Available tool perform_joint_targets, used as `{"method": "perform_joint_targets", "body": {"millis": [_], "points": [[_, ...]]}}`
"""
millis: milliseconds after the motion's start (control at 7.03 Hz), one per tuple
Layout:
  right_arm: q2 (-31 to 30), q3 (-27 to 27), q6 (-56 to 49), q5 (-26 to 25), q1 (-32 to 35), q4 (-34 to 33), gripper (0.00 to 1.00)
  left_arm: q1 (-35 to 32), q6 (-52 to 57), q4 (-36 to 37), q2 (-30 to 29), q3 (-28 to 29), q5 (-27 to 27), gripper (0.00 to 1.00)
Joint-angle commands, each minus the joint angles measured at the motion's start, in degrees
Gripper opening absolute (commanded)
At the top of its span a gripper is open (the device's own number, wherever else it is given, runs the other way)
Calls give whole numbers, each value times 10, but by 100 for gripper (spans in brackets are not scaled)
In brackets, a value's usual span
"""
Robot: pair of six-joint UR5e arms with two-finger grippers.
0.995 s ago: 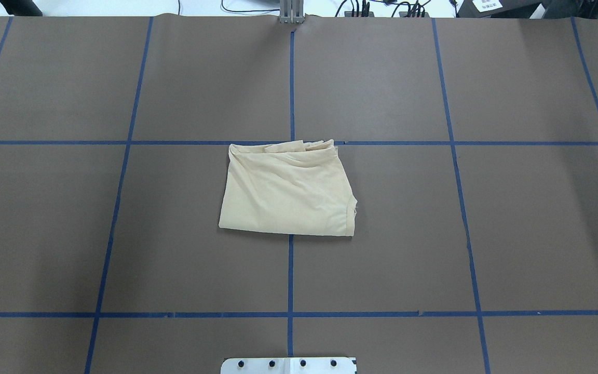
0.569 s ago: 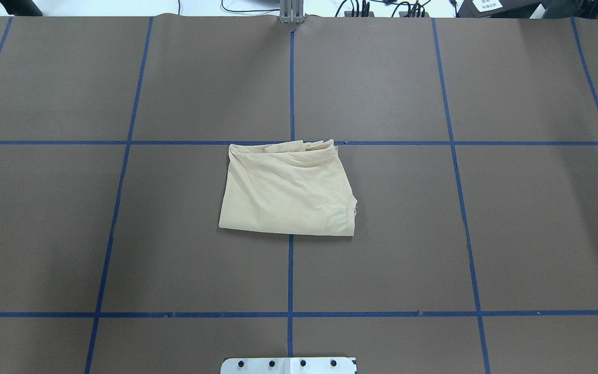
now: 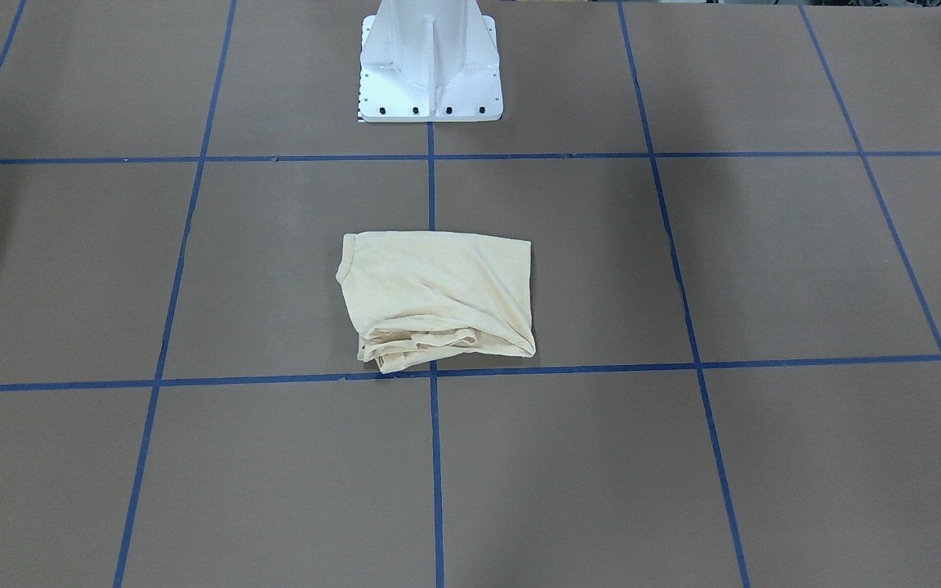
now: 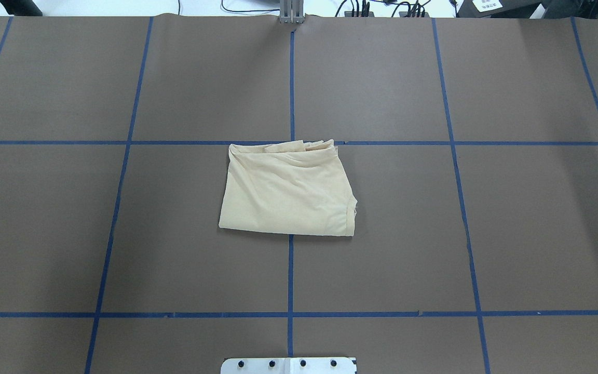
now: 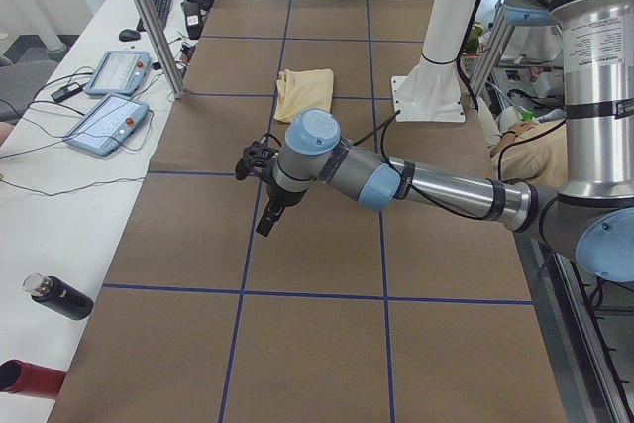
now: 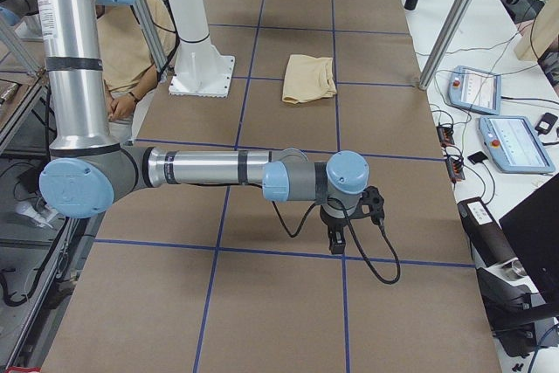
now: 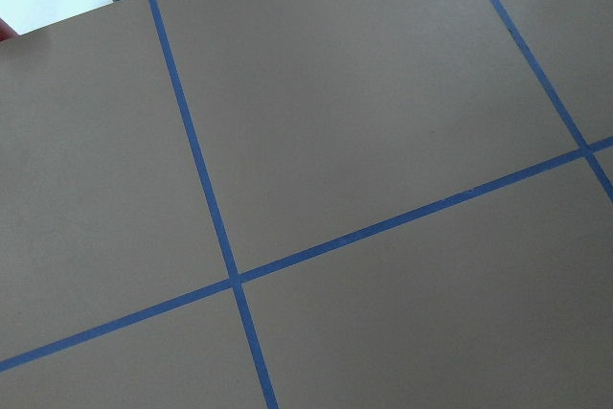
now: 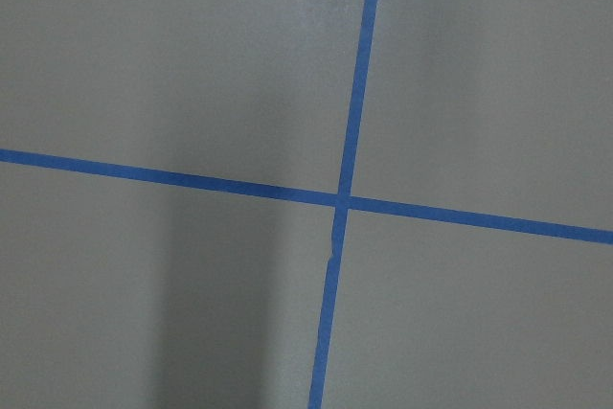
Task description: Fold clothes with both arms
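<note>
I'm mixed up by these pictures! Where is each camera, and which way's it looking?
Front-facing: across the table, looks down at the shirt; only the white base shows.
Overhead: behind the robot, looks forward and down; base's edge shows.
Exterior left: table's end, looks along it; left arm and left gripper show.
Exterior right: opposite end; right arm and right gripper show.
Left wrist: faces blue tape on the table; no gripper shows.
Right wrist: likewise.
Shared: every exterior view shows the shirt.
</note>
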Motion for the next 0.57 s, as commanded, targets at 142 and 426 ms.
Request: {"method": "perform_joint_targets", "body": {"millis": [142, 426], "points": [[-2, 0, 1, 2, 0, 0, 100, 0, 0, 0, 10, -1, 0, 100], [-2, 5, 1, 3, 0, 0, 100, 1, 0, -5, 16, -2, -1, 100]]}}
